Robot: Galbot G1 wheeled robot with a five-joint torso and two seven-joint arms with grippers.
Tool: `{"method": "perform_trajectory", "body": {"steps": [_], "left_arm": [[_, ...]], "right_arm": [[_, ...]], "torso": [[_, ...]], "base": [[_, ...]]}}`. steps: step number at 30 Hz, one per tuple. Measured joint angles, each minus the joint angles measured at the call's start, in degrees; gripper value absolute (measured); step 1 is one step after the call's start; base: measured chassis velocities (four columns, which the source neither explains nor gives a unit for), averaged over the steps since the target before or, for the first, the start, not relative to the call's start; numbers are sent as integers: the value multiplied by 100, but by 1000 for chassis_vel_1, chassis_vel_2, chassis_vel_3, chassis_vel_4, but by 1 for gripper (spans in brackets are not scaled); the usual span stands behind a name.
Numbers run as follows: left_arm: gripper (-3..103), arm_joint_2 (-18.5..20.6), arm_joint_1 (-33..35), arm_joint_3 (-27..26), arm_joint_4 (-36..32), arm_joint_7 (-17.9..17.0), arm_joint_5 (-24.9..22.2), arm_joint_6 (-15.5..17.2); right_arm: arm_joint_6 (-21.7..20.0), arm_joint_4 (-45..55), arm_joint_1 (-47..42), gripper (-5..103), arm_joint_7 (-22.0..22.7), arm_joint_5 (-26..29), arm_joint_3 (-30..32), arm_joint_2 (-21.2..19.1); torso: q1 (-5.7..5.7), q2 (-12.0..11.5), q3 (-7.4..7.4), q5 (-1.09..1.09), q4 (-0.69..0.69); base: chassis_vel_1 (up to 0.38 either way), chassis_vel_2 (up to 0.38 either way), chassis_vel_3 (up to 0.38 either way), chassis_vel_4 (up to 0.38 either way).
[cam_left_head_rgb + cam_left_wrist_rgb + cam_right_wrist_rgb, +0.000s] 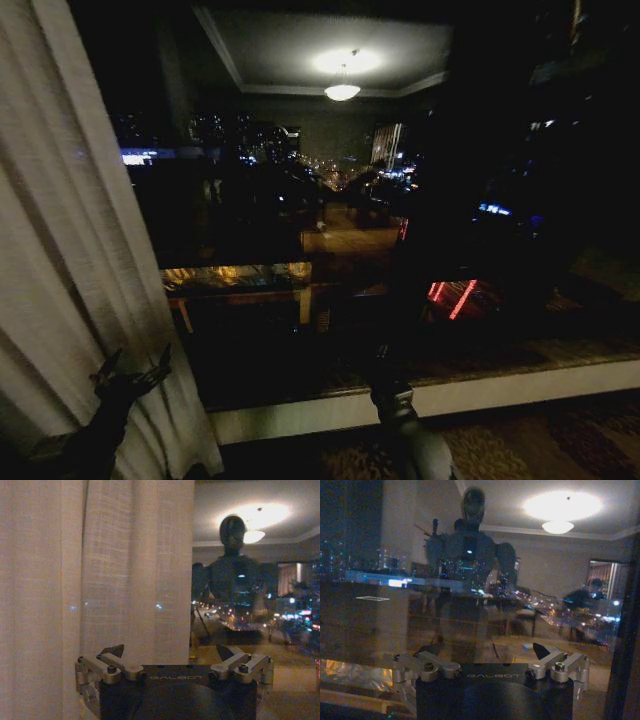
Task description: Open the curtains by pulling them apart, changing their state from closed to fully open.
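A sheer cream-white curtain point(70, 250) with vertical pleats hangs gathered along the left side of the window, its inner edge slanting down to the floor. My left gripper point(135, 368) is low in front of the curtain's lower part, fingers open. In the left wrist view the same curtain point(100, 570) hangs just beyond the open left gripper point(171, 652), with nothing between the fingers. My right gripper point(380, 358) is low at the centre, facing the bare window glass. In the right wrist view the right gripper point(485, 651) is open and holds nothing.
The dark window glass point(400, 200) reflects the room, a ceiling lamp and the robot. A pale sill point(500, 395) runs below the glass. Patterned carpet point(520, 445) lies in front of it.
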Motion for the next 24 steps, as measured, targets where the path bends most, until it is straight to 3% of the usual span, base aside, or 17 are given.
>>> {"method": "perform_trajectory", "body": {"steps": [9,13,14,17,20,24], "left_arm": [[100,151,-163,-16,77,-154,25,70],[100,289,-527,67,82,-1296,113,521],[100,289,-527,67,82,-1296,113,521],[100,384,-695,87,104,-1853,121,697],[100,469,-723,95,162,-1866,116,713],[100,626,-723,84,241,-1408,82,713]], "right_arm": [[7,-69,35,100,1,5,-58,13],[8,-110,55,100,-1,5,-96,13],[8,-110,55,100,-1,5,-96,13],[9,-114,41,100,-5,2,-135,2],[9,-114,38,100,-5,-3,-146,6],[7,-50,55,100,-5,-9,-149,15]], "torso": [[-1,0,0,4,-2],[0,0,0,1,-1],[0,0,0,1,-1],[0,0,0,2,-1],[-1,0,0,2,0],[0,-1,1,2,-1]], "base": [[0,0,0,0],[0,0,0,0],[0,0,0,0],[0,0,0,0],[0,0,0,0],[0,0,0,0]]}}
